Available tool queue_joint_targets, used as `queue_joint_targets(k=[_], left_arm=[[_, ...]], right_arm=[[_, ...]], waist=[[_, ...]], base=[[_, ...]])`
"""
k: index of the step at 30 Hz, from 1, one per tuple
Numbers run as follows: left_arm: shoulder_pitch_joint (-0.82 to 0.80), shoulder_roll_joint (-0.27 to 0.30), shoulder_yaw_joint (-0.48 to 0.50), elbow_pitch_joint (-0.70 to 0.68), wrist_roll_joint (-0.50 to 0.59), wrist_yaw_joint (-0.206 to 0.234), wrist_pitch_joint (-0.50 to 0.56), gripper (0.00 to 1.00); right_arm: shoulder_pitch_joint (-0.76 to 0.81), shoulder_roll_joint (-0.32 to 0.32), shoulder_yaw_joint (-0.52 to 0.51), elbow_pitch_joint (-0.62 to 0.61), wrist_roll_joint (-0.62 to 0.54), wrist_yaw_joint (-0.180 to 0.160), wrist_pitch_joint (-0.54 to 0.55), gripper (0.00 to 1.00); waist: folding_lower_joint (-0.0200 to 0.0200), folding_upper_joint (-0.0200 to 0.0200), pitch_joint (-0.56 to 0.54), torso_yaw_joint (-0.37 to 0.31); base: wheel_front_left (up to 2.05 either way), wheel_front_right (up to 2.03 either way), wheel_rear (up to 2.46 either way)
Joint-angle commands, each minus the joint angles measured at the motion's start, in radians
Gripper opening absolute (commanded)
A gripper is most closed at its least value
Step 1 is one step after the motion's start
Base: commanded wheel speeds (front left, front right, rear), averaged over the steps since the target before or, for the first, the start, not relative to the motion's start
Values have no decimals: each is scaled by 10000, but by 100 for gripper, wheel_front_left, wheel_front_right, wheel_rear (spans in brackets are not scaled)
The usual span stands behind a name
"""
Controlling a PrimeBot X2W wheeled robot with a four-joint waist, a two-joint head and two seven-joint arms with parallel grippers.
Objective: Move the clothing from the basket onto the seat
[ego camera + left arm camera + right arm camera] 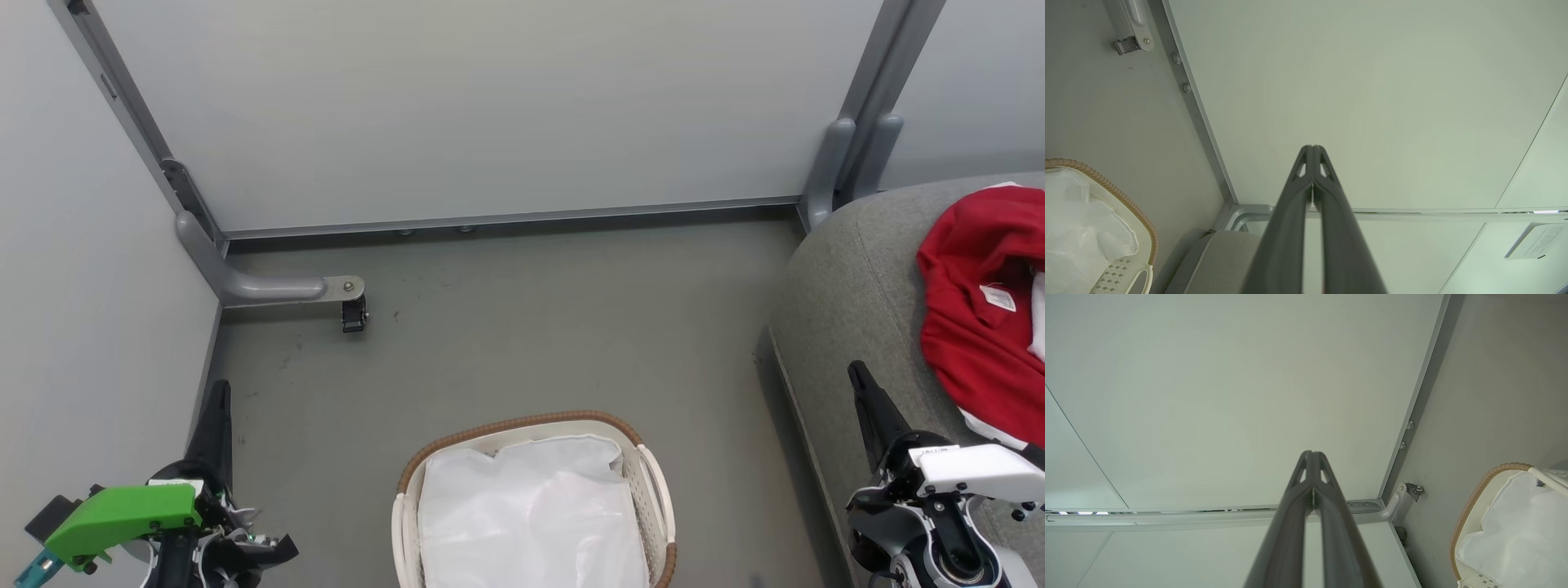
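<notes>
While clothing (pixel 971 327) lies on seat (pixel 849 278), basket (pixel 522 422) holds white lining (pixel 531 514)

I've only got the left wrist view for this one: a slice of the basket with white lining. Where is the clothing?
Observer: In the head view the red clothing lies heaped on the grey seat, at the robot's right.
Operator: Anything red left in the basket?
Observer: From the head view the basket holds white lining and no red, though its near end runs off the frame.
Operator: And the right claw?
Observer: The right claw is shut, fingers pressed together, with nothing between them.
</notes>
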Motion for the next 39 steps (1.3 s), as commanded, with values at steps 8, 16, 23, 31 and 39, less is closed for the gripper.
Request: queue_joint_targets(k=[8,16,23,31,39], left_arm=[[-100,62,23,-21,-34,-40,46,0],[-100,62,21,-21,-33,-40,46,0],[-100,62,20,-22,-33,-40,45,0],[-100,62,20,-22,-33,-40,45,0],[-100,62,20,-23,-33,-40,43,0]], right_arm=[[106,-59,-22,-40,34,-7,28,0],[106,-59,-22,-40,34,-7,28,0],[106,-60,-21,-40,34,-7,27,0],[106,-60,-21,-40,35,-7,27,0],[106,-60,-21,-39,35,-7,27,0]], waist=[[0,0,0,0],[0,0,0,0],[0,0,0,0],[0,0,0,0],[0,0,0,0]], base=[[0,0,0],[0,0,0],[0,0,0],[0,0,0],[0,0,0]])
